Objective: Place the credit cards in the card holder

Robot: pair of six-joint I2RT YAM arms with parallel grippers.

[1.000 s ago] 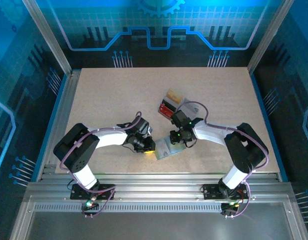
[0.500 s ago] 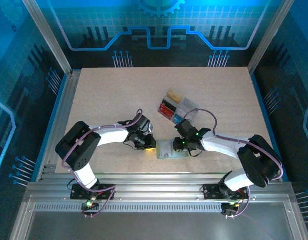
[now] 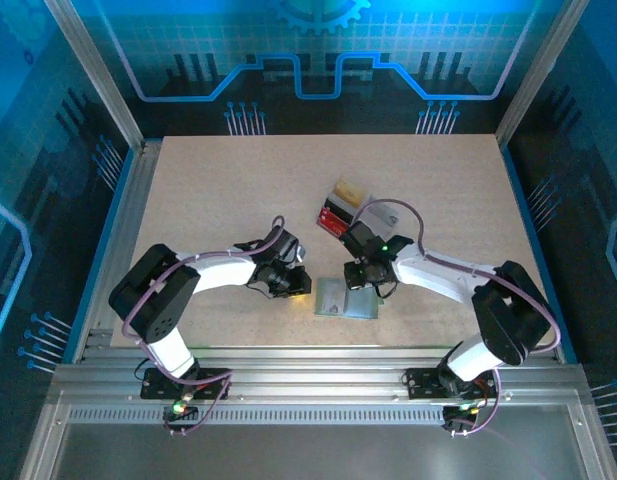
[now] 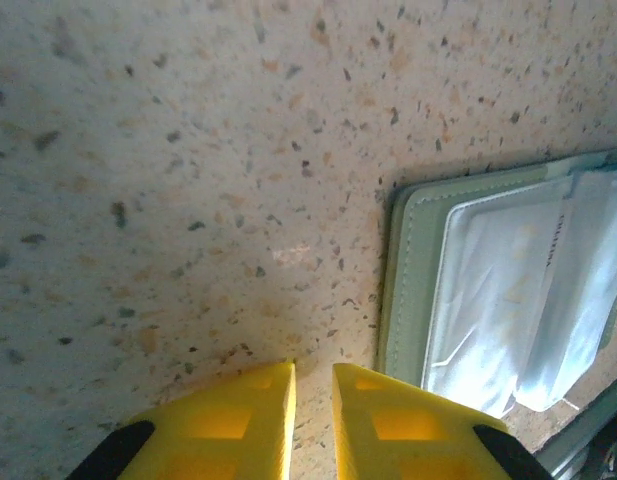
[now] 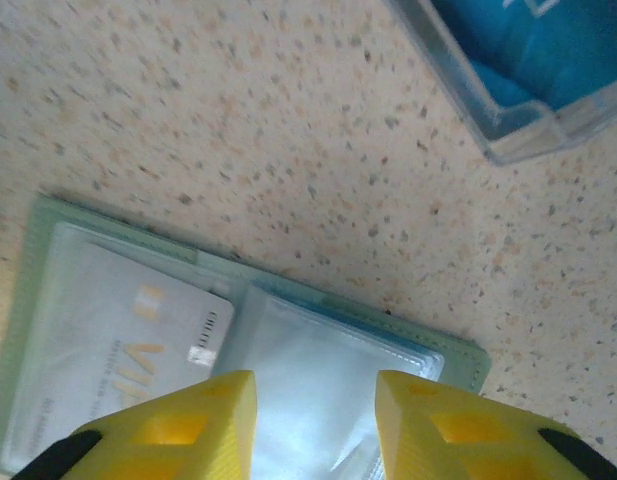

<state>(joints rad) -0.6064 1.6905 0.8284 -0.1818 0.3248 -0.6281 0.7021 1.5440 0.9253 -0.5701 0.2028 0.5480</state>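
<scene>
The sage-green card holder lies open and flat on the table between my two grippers. In the right wrist view a pale grey-white credit card sits in the card holder's left pocket, beside clear sleeves. My right gripper hovers open just above those sleeves, holding nothing; from above, this right gripper is at the holder's far edge. My left gripper is shut to a thin slit over bare table, just left of the card holder. More credit cards, tan, red and blue, lie in a tray.
The clear compartmented tray stands just beyond the right gripper; its corner shows in the right wrist view. The table's front rail runs close in front of the card holder. Open tabletop lies to the far left and right.
The right gripper has opened and moved up. The card holder, earlier tilted up at that gripper, now lies flat. The left gripper has barely moved.
</scene>
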